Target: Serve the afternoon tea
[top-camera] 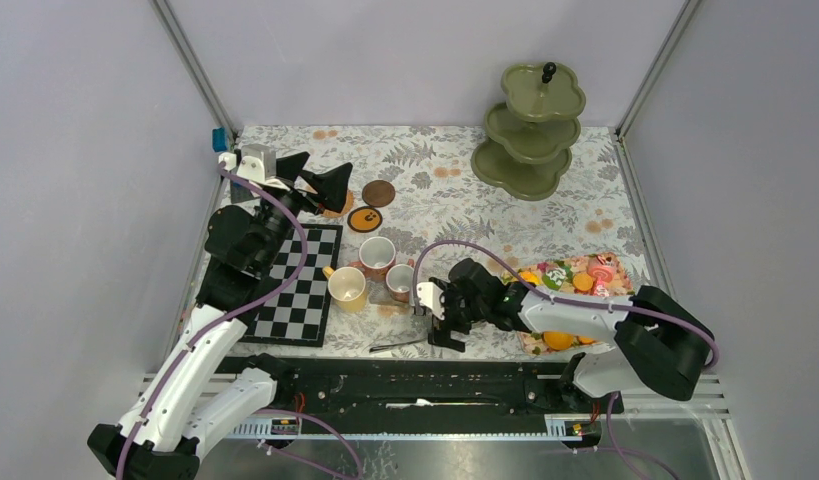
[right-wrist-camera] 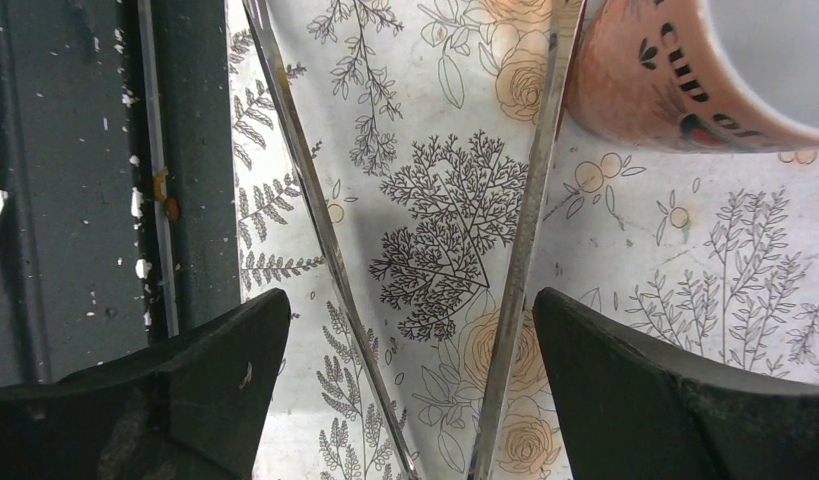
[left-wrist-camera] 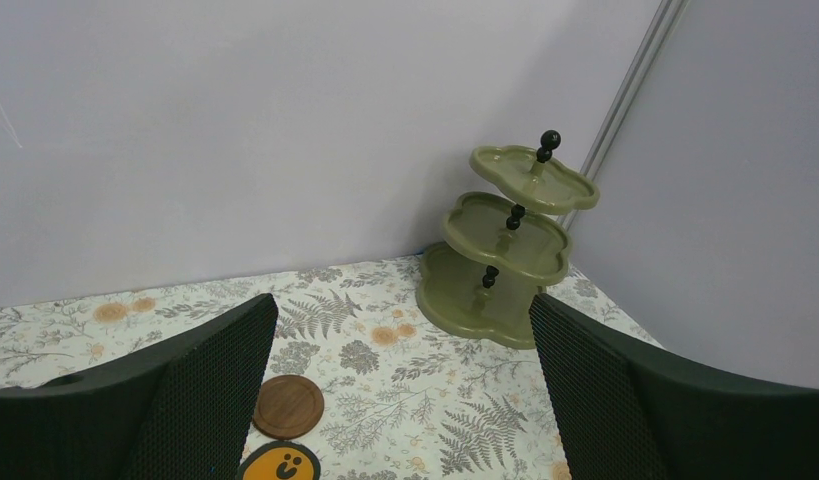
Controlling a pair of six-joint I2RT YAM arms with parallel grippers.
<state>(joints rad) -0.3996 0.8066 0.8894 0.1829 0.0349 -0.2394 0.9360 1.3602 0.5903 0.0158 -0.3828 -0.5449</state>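
Note:
The olive-green three-tier stand stands at the back right, bare; it also shows in the left wrist view. A yellow mug and two pinkish mugs stand mid-table. A brown coaster and an orange smiley coaster lie behind them. My left gripper is open and empty above the coasters. My right gripper is open, low over the cloth, with both arms of the metal tongs between its fingers. A pinkish mug is just beyond it.
A tray of toy donuts, cakes and cookies sits at the right, partly under my right arm. The black-and-white chessboard lies at the left under my left arm. The black front rail runs close beside the tongs.

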